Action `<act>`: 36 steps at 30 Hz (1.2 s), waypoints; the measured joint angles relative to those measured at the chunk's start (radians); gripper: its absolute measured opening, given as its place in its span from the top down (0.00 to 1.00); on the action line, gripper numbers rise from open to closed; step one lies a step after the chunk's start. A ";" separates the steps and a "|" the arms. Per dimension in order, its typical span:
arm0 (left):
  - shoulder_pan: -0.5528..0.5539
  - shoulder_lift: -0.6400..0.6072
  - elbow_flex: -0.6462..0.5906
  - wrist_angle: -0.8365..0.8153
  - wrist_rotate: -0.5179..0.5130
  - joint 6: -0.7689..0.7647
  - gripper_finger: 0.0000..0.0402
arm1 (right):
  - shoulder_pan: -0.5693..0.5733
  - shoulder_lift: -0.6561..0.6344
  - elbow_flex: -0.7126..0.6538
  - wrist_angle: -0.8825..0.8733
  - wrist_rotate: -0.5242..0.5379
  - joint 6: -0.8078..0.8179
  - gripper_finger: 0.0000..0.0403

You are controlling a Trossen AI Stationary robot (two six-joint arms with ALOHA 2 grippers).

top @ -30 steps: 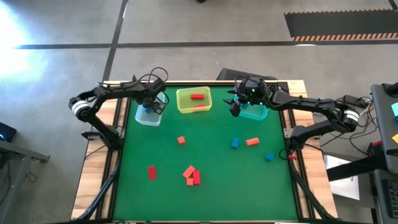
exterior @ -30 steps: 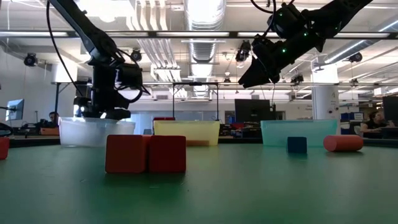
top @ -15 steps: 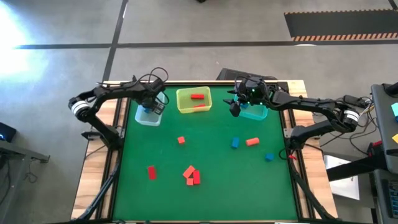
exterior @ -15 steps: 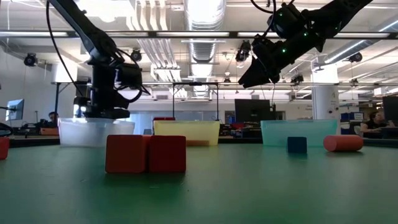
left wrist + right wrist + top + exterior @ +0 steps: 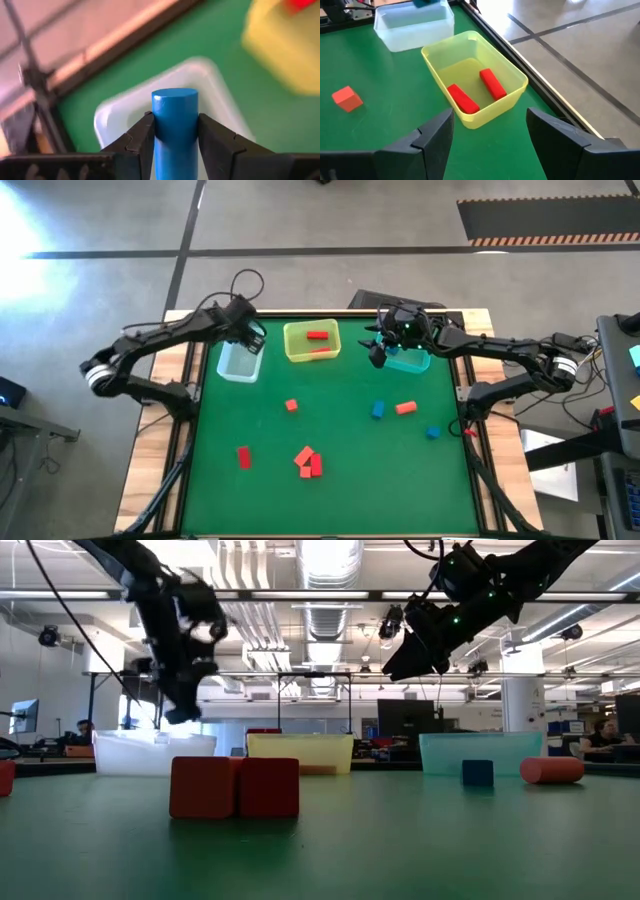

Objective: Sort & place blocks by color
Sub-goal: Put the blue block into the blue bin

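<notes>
My left gripper [image 5: 247,338] hangs above the far end of the clear bin [image 5: 240,362] and is shut on a blue cylinder [image 5: 175,107]. My right gripper [image 5: 377,352] is open and empty, raised between the yellow bin [image 5: 311,342] and the teal bin [image 5: 408,360]. Two red bars [image 5: 492,83] lie on the floor of the yellow bin. Loose on the green mat lie an orange-red cube [image 5: 291,405], a red bar [image 5: 244,457], a red cluster [image 5: 308,462], two blue blocks [image 5: 378,410] and an orange cylinder [image 5: 405,408]. My left gripper pinches the blue cylinder between its two fingers [image 5: 142,135], each on one side of its round wall [image 5: 159,131]. The cylinder lies along the fingers, and its flat end [image 5: 175,94] sticks out past their tips. It is lifted clear, over the clear bin [image 5: 150,105].
The three bins stand in a row along the mat's far edge. In the low view the red cluster [image 5: 235,786] is nearest, with a blue cube [image 5: 477,773] and the orange cylinder [image 5: 551,770] to its right. Wooden table borders flank the mat.
My left gripper has risen out of the clear bin, moved toward the table's far left corner and tipped, having closed on the blue cylinder, which is now lifted clear of the bin. My right arm has kept still.
</notes>
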 joint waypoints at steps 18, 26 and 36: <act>-0.420 -0.173 -0.187 1.166 0.426 0.290 0.73 | 0.161 0.196 -0.001 0.679 -0.107 0.049 0.41; -0.431 -0.014 -0.181 1.354 0.424 0.290 0.73 | 0.164 0.215 0.087 0.691 -0.214 0.121 0.41; -0.433 0.132 -0.129 1.541 0.421 0.288 0.73 | 0.167 0.213 0.143 0.556 -0.214 0.070 0.41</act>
